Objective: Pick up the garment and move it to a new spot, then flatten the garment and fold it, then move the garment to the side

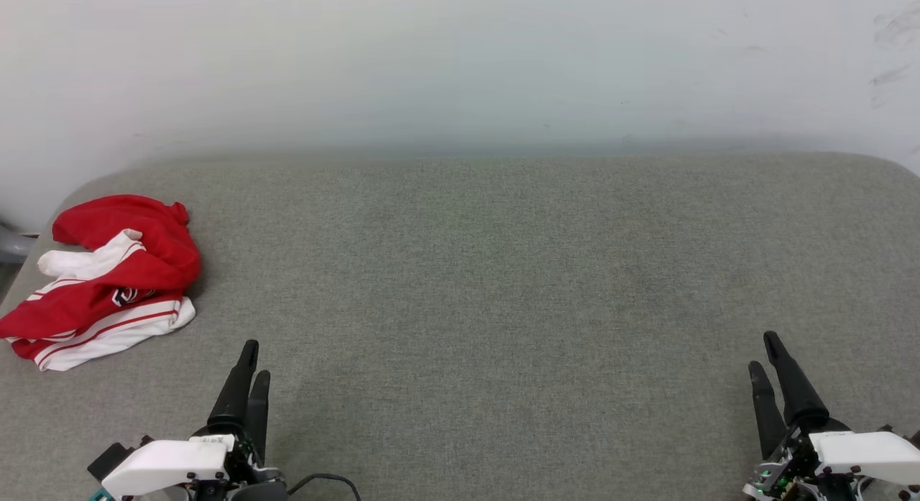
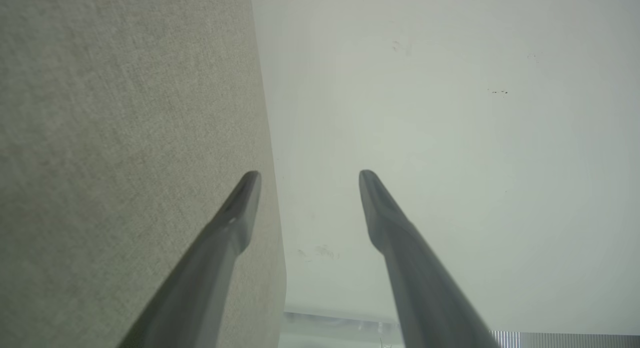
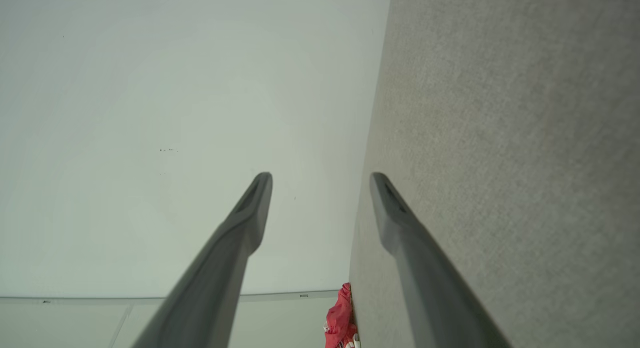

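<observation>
Setting: plain white wall (image 1: 460,55) behind a desk (image 1: 503,271) covered in grey woven cloth, with rounded far corners.

Garment (image 1: 122,271): lies crumpled in a heap against the desk's left edge, toward the far-left corner. Red cloth bunches on the far side. A white piece with red stripes spreads along the near side. A scrap of dark, white-outlined print shows in the middle of the heap. The right wrist view catches the garment as a small red lump at the desk's edge.

Left gripper (image 1: 256,359): hovers at the near edge, left of centre, near the heap but apart from it. Its fingers (image 2: 235,218) stand apart at the tips, with bare wall between them and nothing held.

Right gripper (image 1: 762,350): at the near edge by the near-right corner, well apart from the garment. Its fingers are also parted and hold nothing.

Both grippers are turned on their sides, so one finger runs close over the cloth and the other sits above it.

Judgement: this reads as a ready pose with no step begun. The left arm has the short reach. The side-on fingers suit pinching a raised fold.

Orientation: the heap has no true heading, and I cannot tell where the collar points. The longest run is the striped white band, which slants from the left edge inward and toward the far side.
</observation>
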